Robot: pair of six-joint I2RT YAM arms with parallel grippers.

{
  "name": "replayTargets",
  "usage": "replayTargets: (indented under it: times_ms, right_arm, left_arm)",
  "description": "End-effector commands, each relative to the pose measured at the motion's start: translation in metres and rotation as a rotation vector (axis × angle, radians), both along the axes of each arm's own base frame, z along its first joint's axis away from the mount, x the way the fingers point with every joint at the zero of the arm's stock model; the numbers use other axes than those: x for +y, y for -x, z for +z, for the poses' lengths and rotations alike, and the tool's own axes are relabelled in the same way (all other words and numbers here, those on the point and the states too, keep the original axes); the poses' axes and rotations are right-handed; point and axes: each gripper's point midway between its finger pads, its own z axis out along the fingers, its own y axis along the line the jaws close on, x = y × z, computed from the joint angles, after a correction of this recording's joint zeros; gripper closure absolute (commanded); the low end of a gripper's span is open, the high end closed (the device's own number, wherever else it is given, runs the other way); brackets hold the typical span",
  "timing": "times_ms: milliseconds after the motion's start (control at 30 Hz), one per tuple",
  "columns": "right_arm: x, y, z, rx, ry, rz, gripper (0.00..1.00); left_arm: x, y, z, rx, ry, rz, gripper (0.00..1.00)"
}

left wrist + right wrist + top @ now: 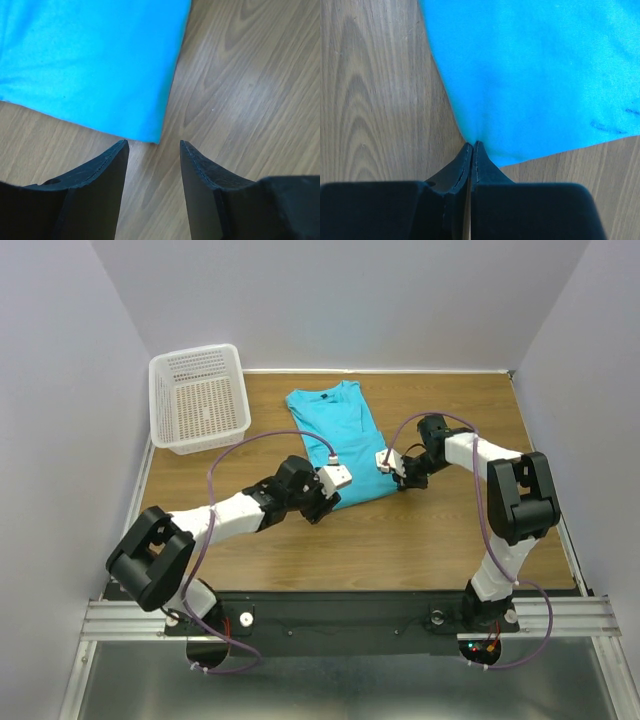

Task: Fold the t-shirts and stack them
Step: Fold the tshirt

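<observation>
We see one turquoise t-shirt (337,440) lying flat on the wooden table (430,540), its collar at the far end and its hem toward the arm bases, forming a long, narrow shape. At the shirt's near right corner, the right gripper (399,478) sits low; in its wrist view its fingers (485,167) are pressed together with no gap, and the cloth (535,75) puckers toward the tips (471,145), so we read it as pinching that corner. At the shirt's near left corner, the left gripper (322,502) is moving just beside the hem. From its own camera, the two jaws stand apart around bare wood (152,145), and the shirt's corner (90,65) ends just ahead of the gap, held by neither finger. Whether the left fingertips touch the table we cannot tell. Left of the shirt and apart from it, near its collar end, stands a white mesh basket (198,400).
</observation>
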Motion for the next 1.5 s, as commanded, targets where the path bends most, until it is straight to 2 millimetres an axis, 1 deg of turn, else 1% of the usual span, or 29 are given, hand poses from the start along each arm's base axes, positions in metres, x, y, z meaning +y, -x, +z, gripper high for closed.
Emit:
replayTargets:
  times_ms: [0,133,267,400,500,600,633,700,733,800,933,967,1033,1067,1167,1200,1367,1467]
  right_arm:
    - [-0.006,0.007,0.001,0.034,0.008,-0.025,0.99]
    - [-0.004,0.005,0.004,0.034,-0.004,-0.033,0.99]
    - [-0.004,0.004,0.007,0.029,-0.011,-0.033,0.99]
    - [-0.006,0.004,0.007,0.027,-0.010,-0.037,0.99]
    - [-0.007,0.003,0.009,0.028,-0.018,-0.044,0.99]
    - [-0.007,0.004,0.010,0.029,-0.022,-0.050,0.99]
    - [-0.008,0.003,0.010,0.029,-0.020,-0.053,0.99]
    - [-0.008,0.003,0.010,0.036,-0.022,-0.060,0.99]
    - [-0.009,0.003,0.010,0.036,-0.025,-0.064,0.99]
    - [-0.009,0.002,0.010,0.038,-0.029,-0.069,0.99]
    - [-0.009,0.000,0.013,0.040,-0.040,-0.083,0.90]
    - [-0.008,-0.001,0.016,0.036,-0.047,-0.084,0.82]
    - [-0.009,-0.002,0.018,0.036,-0.055,-0.095,0.70]
    - [-0.008,-0.003,0.020,0.032,-0.060,-0.098,0.60]
    - [-0.009,-0.007,0.025,0.020,-0.065,-0.105,0.55]
    - [-0.010,-0.008,0.025,0.019,-0.062,-0.108,0.51]
    - [-0.012,-0.007,0.017,0.032,-0.047,-0.104,0.47]
    - [-0.009,-0.009,0.021,0.024,-0.065,-0.097,0.46]
  left_arm:
    - [-0.006,-0.006,-0.002,-0.107,-0.050,-0.082,0.43]
    - [-0.011,-0.011,-0.010,-0.103,-0.093,-0.103,0.43]
    - [-0.014,-0.014,-0.027,-0.060,-0.150,-0.110,0.44]
    - [-0.016,-0.018,-0.039,-0.028,-0.191,-0.107,0.44]
    - [-0.016,-0.021,-0.050,-0.006,-0.231,-0.096,0.46]
    - [-0.014,-0.021,-0.060,0.025,-0.264,-0.089,0.55]
    - [-0.014,-0.020,-0.062,0.032,-0.268,-0.089,0.63]
    - [-0.011,-0.016,-0.068,0.051,-0.279,-0.093,0.74]
    - [-0.010,-0.015,-0.069,0.058,-0.280,-0.089,0.89]
    - [-0.008,-0.012,-0.072,0.068,-0.285,-0.089,0.99]
    - [-0.008,-0.010,-0.071,0.071,-0.277,-0.088,1.00]
    - [-0.009,-0.011,-0.069,0.067,-0.274,-0.089,1.00]
    - [-0.009,-0.012,-0.067,0.062,-0.270,-0.088,1.00]
    - [-0.010,-0.013,-0.065,0.058,-0.266,-0.087,1.00]
    - [-0.011,-0.013,-0.063,0.056,-0.263,-0.088,1.00]
    - [-0.010,-0.012,-0.063,0.057,-0.262,-0.089,1.00]
    - [-0.011,-0.011,-0.062,0.061,-0.255,-0.089,1.00]
    - [-0.010,-0.010,-0.062,0.061,-0.252,-0.089,1.00]
